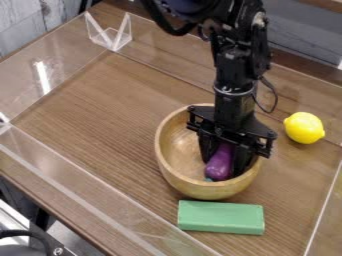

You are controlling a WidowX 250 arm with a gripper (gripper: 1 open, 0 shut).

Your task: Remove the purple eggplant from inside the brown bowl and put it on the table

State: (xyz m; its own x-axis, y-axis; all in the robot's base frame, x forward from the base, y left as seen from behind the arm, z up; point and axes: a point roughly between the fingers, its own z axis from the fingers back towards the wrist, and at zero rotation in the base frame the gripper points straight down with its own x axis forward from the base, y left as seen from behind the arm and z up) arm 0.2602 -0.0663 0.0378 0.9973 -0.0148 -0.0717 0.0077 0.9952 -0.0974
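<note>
The table [107, 110] (wood-grain, low clear walls) carries the brown bowl [174, 160] near its front right, w/ the arm coming straight down into it. Gripper [222, 158] is clamped on the purple eggplant [215, 164], which sits inside the bowl directly under the fingers, long axis roughly upright, so the next move is prob. a straight lift over the rim.

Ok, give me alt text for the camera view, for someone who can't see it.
A black robot gripper reaches straight down into a brown bowl, shut on a purple eggplant that lies inside it. The bowl sits on a wood-grain table with clear acrylic walls; a yellow lemon lies to its right and a green block in front.
</note>
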